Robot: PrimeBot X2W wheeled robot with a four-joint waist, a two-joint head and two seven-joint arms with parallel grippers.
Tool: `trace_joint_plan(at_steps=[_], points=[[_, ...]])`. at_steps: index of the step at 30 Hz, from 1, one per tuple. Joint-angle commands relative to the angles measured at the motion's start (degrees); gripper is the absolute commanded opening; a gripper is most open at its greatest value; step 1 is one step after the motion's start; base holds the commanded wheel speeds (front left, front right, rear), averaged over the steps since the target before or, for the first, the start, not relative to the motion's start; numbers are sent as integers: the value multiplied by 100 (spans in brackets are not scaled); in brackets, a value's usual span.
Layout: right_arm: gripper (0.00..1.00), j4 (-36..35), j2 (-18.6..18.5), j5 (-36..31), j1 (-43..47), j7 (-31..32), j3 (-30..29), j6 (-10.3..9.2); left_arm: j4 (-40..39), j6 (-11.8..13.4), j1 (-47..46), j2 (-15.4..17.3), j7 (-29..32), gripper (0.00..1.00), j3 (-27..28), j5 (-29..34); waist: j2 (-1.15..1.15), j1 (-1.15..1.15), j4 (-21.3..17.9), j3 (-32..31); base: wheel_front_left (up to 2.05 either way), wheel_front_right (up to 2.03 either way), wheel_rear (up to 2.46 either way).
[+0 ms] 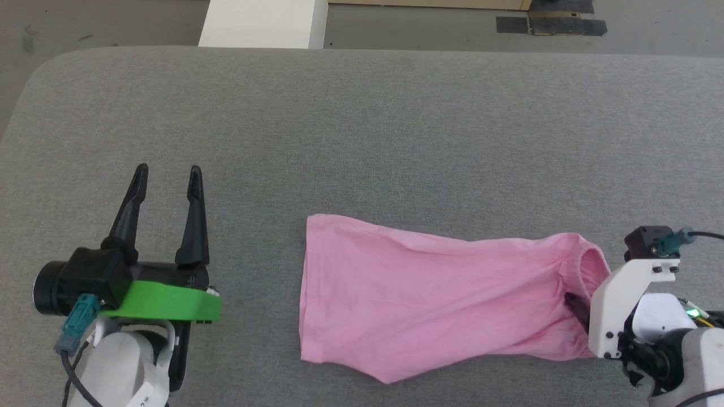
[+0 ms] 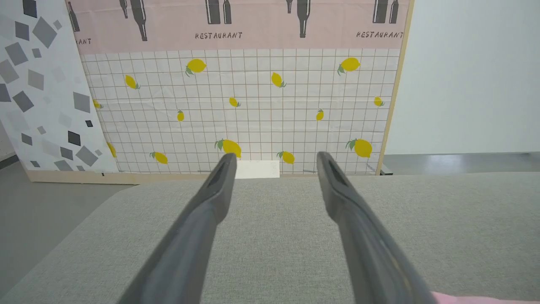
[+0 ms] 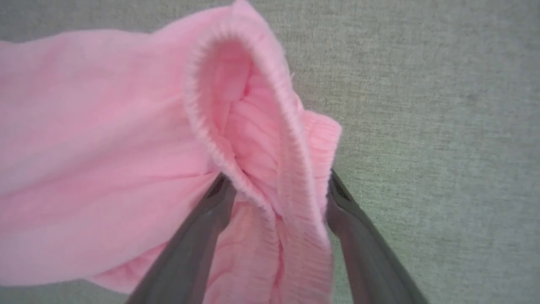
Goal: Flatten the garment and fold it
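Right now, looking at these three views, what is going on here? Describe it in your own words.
A two-armed robot is working on a pink garment that lies spread on a grey table, wrinkled and not yet folded. Its right gripper is at the gathered waistband, open fingers either side of it, not clamped. Its left gripper is open over bare table left of the garment, holding nothing.

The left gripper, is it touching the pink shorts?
No, the left gripper stands open over the grey table, apart from the shorts.
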Motion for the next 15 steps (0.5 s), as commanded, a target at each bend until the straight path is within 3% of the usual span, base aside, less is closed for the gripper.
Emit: trace_joint_plan(at_steps=[1, 2, 8, 15], points=[[4, 96, -22, -3, -81, 37, -3, -9, -2, -74, 28, -63, -26, 100, 65, 72, 0, 0, 25, 21, 0, 0, 0], [0, 129, -54, 16, -108, 43, -2, -9, -11, -129, 37, -120, -26, 100, 117, 108, 0, 0, 30, 24, 0, 0, 0], [0, 170, -313, 189, -290, 77, -137, -9, 38, -392, 65, -313, -26, 100, 401, 285, 0, 0, -23, 24, 0, 0, 0], [0, 471, -1120, -99, -582, 278, -928, -9, 105, -620, 11, -475, -27, 100, 563, 467, 0, 0, -44, 25, 0, 0, 0]])
